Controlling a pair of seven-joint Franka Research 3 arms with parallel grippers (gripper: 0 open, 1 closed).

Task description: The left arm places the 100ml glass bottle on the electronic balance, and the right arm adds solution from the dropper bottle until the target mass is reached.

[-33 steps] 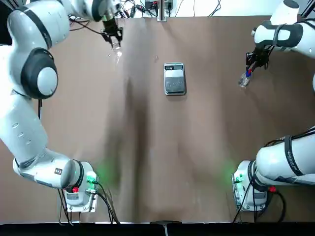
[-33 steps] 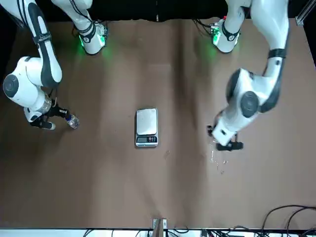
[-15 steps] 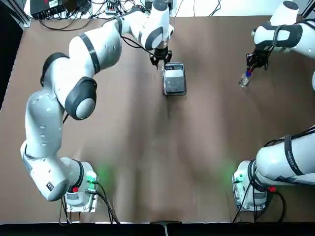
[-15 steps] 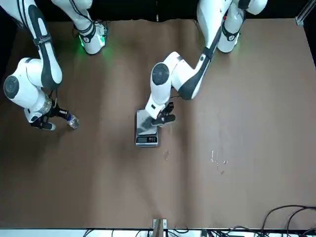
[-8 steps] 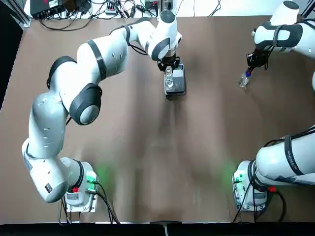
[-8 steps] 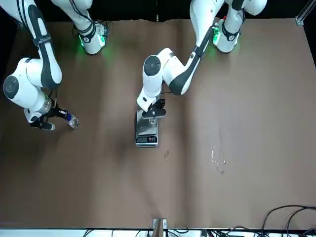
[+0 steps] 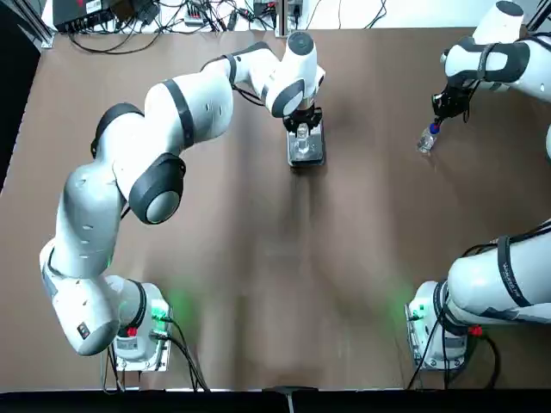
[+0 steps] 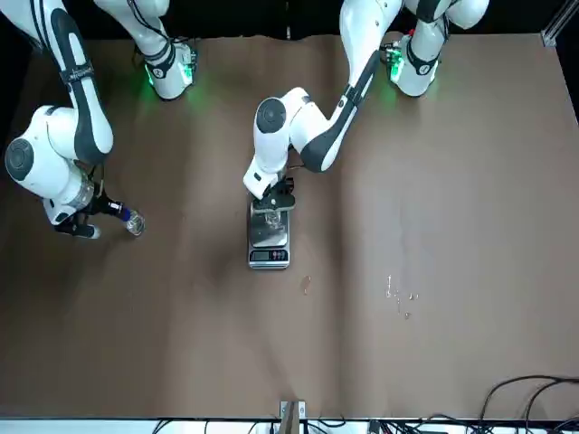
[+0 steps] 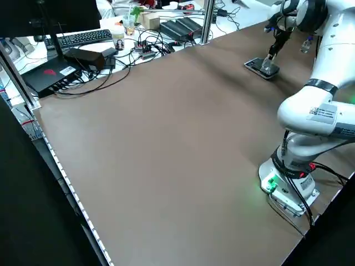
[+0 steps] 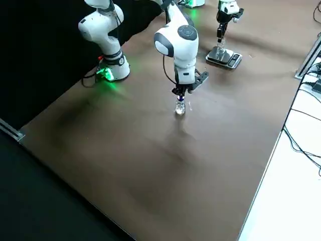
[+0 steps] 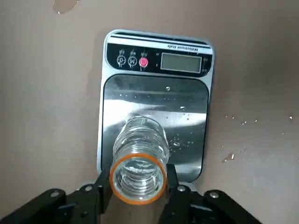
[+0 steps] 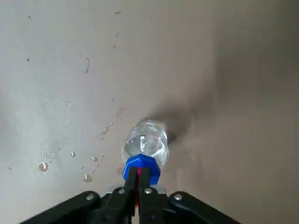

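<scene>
Glass bottle (image 11: 140,158), one, with an orange ring (image 11: 113,179) round its open mouth, is at the pan of the one balance (image 11: 154,107); whether its base touches the pan, I cannot tell. The left end effector (image 11: 139,175) has one finger on each side of it, parted by the bottle's width and closed on it. In the top view that end effector hides part of the balance's far end. Three buttons (image 11: 132,61) sit beside one display (image 11: 181,62), on which I can make out no digits. Small drops (image 11: 176,144) dot the pan, too many and too fine to count.

Farther right, well apart from the balance, the right end effector (image 12: 138,171) is over the surface (image 12: 243,154), its fingers nearly together, pinching the red top (image 12: 139,171) of one dropper bottle (image 12: 145,142). The fingers cover most of that red part; the blue collar (image 12: 141,163) shows below it. The liquid level inside is hard to make out. Scattered drops (image 12: 43,166) lie on the surface nearby.
</scene>
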